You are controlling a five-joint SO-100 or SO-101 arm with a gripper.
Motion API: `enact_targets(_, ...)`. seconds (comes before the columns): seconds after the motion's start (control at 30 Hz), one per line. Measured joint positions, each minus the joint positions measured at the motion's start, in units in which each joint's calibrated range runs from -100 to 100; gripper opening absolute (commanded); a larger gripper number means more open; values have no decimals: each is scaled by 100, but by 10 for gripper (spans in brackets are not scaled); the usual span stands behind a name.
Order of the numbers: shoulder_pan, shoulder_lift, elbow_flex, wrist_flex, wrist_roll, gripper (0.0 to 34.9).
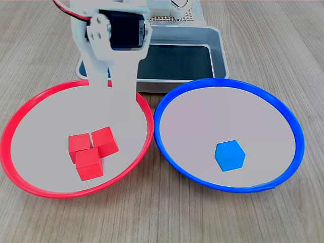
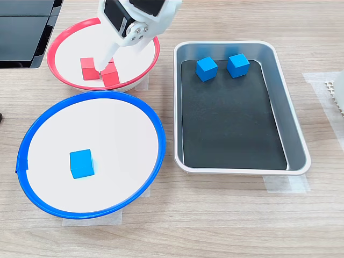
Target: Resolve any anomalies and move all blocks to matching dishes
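**Red sorted, two blues stranded in the tray**

Red plastic, glossy: three red blocks (image 1: 89, 163) bunched touching one another in the red-rimmed dish (image 1: 4, 147), matched by colour, so probably finished with. One blue block (image 1: 229, 155) alone in the blue-rimmed dish (image 1: 238, 190), likewise home. Gripper (image 1: 111, 86) poised low over the far side of the red dish, just beside the red cluster; cannot tell whether parted or closed, the tips too merged in white to read, and nothing seen held.

From the first exterior view, most of the grey metal tray (image 1: 223, 55) behind the dishes, its left end hidden by the arm, no cubes visible. From the second exterior view, looking down: two more blue blocks (image 2: 206, 69) side by side, apart, at the tray's far end on the black liner. Likely the anomaly left to clear: both owed to the blue dish, well apart from the gripper.
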State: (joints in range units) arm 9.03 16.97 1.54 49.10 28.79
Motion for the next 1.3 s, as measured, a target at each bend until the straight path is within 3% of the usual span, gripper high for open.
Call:
enact_targets(0.13,18,-580,354,294,-93,112)
enact_targets(0.23,62,-1364,744,1044,-122,87)
enact_targets(0.27,159,-1858,1016,1582,-122,84)
enact_targets(0.4,469,-2558,1733,2088,-142,89)
enact_targets(0.47,611,-2899,2250,2064,-117,133)
enact_targets(0.6,1062,-3146,3494,1427,83,167)
enact_targets(0.8,1150,-2975,3820,848,230,156)
enact_targets(1.17,1097,-2413,3929,498,596,144)
enact_targets(1.23,1088,-2310,3938,506,640,132)
enact_targets(1.3,1080,-2217,3920,400,611,85)
